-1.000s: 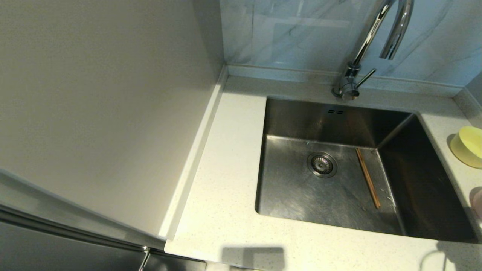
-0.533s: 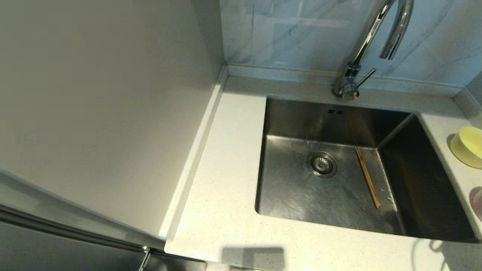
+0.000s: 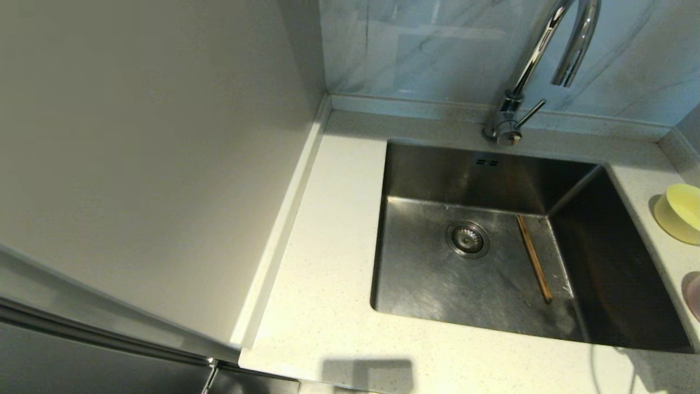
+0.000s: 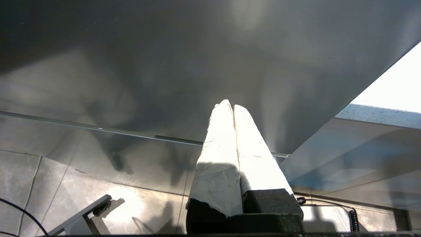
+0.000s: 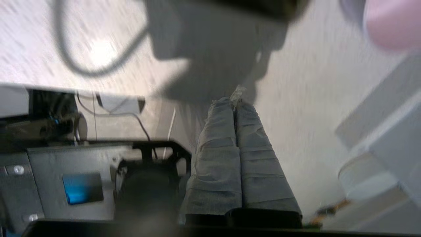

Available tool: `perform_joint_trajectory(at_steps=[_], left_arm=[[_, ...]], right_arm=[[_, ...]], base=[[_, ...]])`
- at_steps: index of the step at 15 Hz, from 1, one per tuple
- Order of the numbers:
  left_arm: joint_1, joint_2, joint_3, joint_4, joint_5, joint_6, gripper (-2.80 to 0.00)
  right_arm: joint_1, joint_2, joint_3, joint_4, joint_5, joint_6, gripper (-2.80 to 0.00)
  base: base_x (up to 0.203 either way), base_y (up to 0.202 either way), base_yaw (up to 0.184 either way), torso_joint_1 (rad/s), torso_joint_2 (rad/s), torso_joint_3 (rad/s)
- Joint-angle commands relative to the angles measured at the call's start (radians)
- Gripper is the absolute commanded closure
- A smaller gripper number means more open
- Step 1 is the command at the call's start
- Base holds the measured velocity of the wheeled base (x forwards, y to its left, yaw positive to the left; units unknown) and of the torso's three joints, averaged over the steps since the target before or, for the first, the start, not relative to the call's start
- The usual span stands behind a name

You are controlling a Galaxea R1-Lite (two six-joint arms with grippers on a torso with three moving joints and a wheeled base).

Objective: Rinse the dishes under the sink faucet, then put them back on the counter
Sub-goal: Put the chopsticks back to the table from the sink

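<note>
Brown chopsticks (image 3: pixel 534 258) lie on the floor of the steel sink (image 3: pixel 426 180), right of the round drain strainer (image 3: pixel 467 239). The chrome faucet (image 3: pixel 547 60) arches over the back rim. On the counter (image 3: pixel 322 273) right of the sink, a yellow bowl (image 3: pixel 680 213) stands upright, and a pink bowl (image 3: pixel 693 295) shows at the right edge. Neither gripper appears in the head view. My right gripper (image 5: pixel 235 100) is shut and empty, just above the counter, with the pink bowl (image 5: pixel 391 24) beyond it. My left gripper (image 4: pixel 230 105) is shut and empty, low before a dark cabinet front.
A tall off-white panel (image 3: pixel 147 148) stands along the counter's left side. The blue-grey marbled wall (image 3: pixel 426 49) rises behind the low raised back edge (image 3: pixel 404 106). A cable's shadow (image 3: pixel 596 366) falls on the front counter strip.
The looped cable shadow on the front right counter has slid left and down and shrunk to a thin line. The pink bowl's edge shows as before. The chopsticks and yellow bowl have not moved.
</note>
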Motion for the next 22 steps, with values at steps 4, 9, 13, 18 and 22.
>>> perform_joint_trajectory(at_steps=[4, 9, 13, 18, 22], left_arm=[[0.0, -0.003, 0.0, -0.001, 0.0, 0.0, 0.0], [0.0, -0.003, 0.0, -0.001, 0.0, 0.0, 0.0], [0.0, -0.003, 0.0, -0.001, 0.0, 0.0, 0.0], [0.0, -0.003, 0.0, -0.001, 0.0, 0.0, 0.0], [0.0, -0.003, 0.0, -0.001, 0.0, 0.0, 0.0]], right_arm=[[0.024, 0.037, -0.063, -0.17, 0.192, -0.141, 0.0], [0.05, 0.108, -0.2, -0.121, 0.295, -0.178, 0.0], [0.052, 0.109, -0.205, -0.126, 0.164, -0.139, -2.8], [0.189, 0.2, -0.219, -0.222, -0.008, 0.081, -2.8], [0.246, 0.339, -0.23, -0.361, -0.118, 0.212, -2.8]], base=[[0.0, 0.0, 0.0, 0.0, 0.0, 0.0], [0.0, 0.0, 0.0, 0.0, 0.0, 0.0], [0.0, 0.0, 0.0, 0.0, 0.0, 0.0], [0.0, 0.0, 0.0, 0.0, 0.0, 0.0], [0.0, 0.0, 0.0, 0.0, 0.0, 0.0]])
